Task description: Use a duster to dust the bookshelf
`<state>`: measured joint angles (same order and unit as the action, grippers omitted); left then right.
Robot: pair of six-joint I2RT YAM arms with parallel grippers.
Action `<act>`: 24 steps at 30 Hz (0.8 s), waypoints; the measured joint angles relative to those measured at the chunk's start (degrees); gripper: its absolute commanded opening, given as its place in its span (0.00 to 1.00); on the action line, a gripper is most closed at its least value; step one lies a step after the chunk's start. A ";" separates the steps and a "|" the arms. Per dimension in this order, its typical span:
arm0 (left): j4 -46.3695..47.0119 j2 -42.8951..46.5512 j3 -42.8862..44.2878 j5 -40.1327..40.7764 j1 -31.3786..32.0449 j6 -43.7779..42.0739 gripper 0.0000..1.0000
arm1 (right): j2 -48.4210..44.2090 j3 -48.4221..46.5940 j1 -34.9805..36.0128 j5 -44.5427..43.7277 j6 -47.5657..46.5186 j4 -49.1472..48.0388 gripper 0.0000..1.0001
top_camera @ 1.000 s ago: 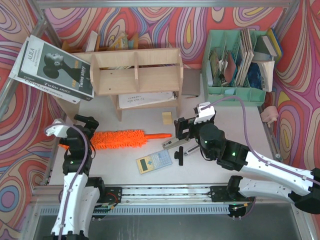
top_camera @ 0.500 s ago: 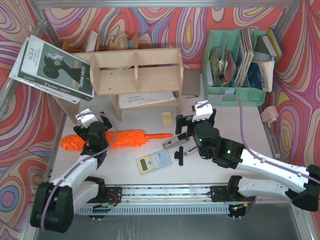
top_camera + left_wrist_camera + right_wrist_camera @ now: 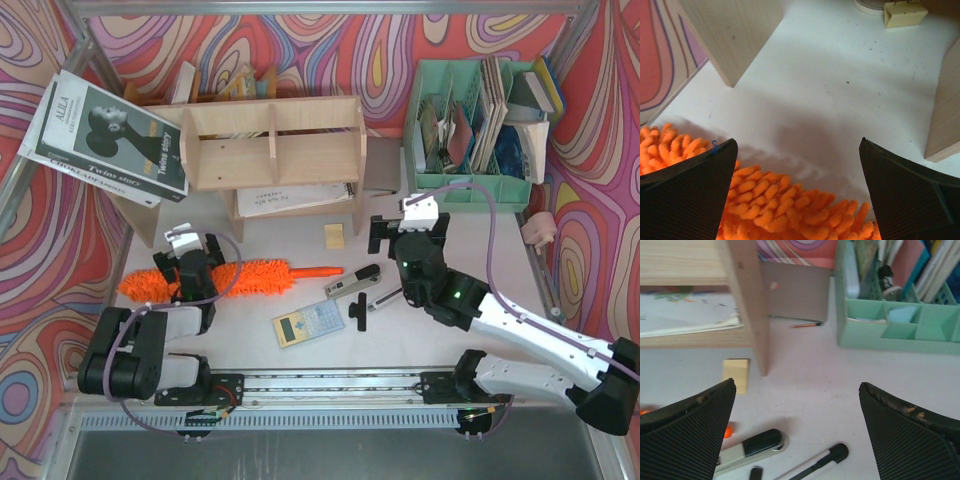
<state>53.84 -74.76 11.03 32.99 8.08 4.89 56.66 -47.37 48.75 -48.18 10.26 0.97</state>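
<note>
**Two white-and-black arms with lilac cables**

The left arm [image 3: 125, 350] and right arm [image 3: 540, 338] share one build: smooth white shells on the long links and bulky matt black housings at the joints. A thin lilac cable [image 3: 488, 225] loops off each wrist, beside a small white block [image 3: 418, 207]. Green lights [image 3: 455, 294] glow on the right arm's black joints. The left gripper [image 3: 797, 145] and right gripper [image 3: 797, 385] have broad black fingers [image 3: 685, 195] with finely ribbed pads. The right pair has brownish scuffs along its edges, and the left has a tiny blue fleck.
</note>
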 measured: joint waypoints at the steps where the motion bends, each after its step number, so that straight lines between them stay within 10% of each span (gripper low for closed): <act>1: 1.29 -0.85 0.04 -0.87 -0.13 -0.24 0.98 | -0.17 0.79 -1.20 0.33 -0.07 -0.33 0.99; 24: 7.45 -12.57 3.72 -12.87 -7.19 2.05 0.98 | 15.43 22.64 -34.75 13.25 -1.46 -28.46 0.99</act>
<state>61.30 -87.33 14.74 20.12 0.89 6.94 72.10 -24.73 14.00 -34.94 8.80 -27.49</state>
